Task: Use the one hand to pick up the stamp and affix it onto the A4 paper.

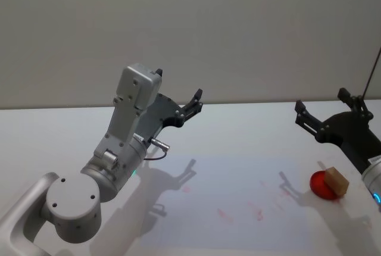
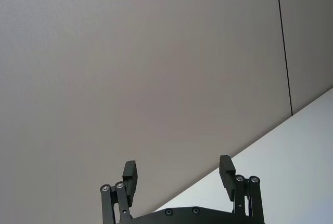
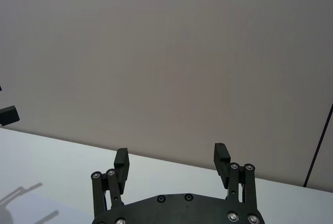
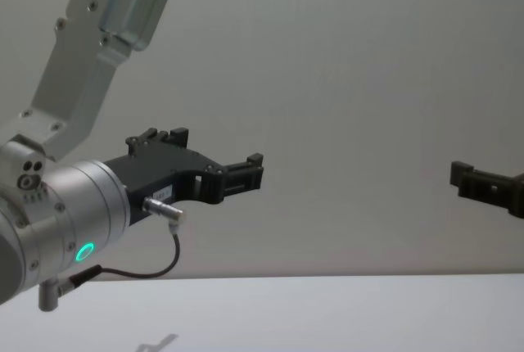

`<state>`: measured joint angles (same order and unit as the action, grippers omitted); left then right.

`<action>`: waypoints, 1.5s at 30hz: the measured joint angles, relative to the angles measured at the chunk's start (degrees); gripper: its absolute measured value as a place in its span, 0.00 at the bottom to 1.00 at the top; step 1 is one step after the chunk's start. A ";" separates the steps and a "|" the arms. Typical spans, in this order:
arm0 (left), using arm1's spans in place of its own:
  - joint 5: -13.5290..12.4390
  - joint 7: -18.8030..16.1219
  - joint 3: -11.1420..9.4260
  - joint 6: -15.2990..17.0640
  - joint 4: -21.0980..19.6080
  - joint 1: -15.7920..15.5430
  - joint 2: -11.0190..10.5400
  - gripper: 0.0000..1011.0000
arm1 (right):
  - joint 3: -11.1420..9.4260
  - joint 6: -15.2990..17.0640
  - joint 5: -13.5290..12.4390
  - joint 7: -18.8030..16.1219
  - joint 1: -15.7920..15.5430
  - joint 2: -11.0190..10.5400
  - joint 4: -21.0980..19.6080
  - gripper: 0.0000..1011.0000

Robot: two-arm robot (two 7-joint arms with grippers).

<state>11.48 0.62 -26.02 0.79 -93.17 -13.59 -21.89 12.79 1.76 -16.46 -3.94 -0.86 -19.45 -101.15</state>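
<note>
Head looks down, chest level — both wrists face the wall (image 2: 130, 52).

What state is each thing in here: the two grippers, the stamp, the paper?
Left gripper, open, empty, raised above the table.
Right gripper, open, empty, raised.
Stamp, ungripped, resting by the paper's right edge.
Paper, lying flat, with faint red marks on it.
</note>
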 joint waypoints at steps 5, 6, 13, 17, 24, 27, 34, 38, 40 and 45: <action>0.00 0.00 0.00 0.00 0.00 0.00 0.00 0.99 | -0.42 -0.54 -0.12 -0.27 -0.25 -0.50 0.14 0.99; 0.00 0.00 0.00 0.00 0.00 0.00 0.00 0.99 | -0.59 -0.65 -0.24 -0.34 -0.43 -0.76 0.17 0.99; 0.00 0.00 0.00 0.00 0.00 0.00 0.00 0.99 | -1.71 -0.62 -1.28 -0.43 -1.74 -2.34 0.16 0.99; 0.00 0.00 0.00 0.00 0.00 0.00 0.00 0.99 | -2.64 -0.06 -2.34 -0.51 -3.18 -3.78 -0.15 0.99; 0.00 0.00 0.00 0.00 0.00 0.00 0.00 0.99 | -3.93 0.77 -3.99 -1.29 -5.61 -6.00 -0.64 0.99; 0.00 0.00 0.00 0.00 0.00 0.00 0.00 0.99 | -4.35 1.05 -4.46 -1.72 -6.38 -6.72 -0.71 0.99; 0.00 0.00 0.00 0.00 0.00 0.00 0.00 0.99 | -5.23 1.96 -5.57 -3.06 -8.09 -8.30 -0.75 0.99; 0.00 0.00 0.00 0.00 0.00 0.00 0.00 0.99 | -5.58 2.34 -5.96 -3.65 -8.81 -8.93 -0.69 0.99; 0.00 0.00 0.00 0.00 0.00 0.00 0.00 0.99 | -5.78 2.55 -6.12 -3.92 -9.18 -9.24 -0.55 0.99; 0.00 0.00 0.00 0.00 0.00 0.00 0.00 0.99 | -6.19 3.03 -6.38 -4.37 -9.84 -9.86 -0.08 0.99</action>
<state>11.48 0.62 -26.03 0.79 -93.17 -13.59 -21.90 6.61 4.79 -22.84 -8.31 -10.69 -29.31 -101.23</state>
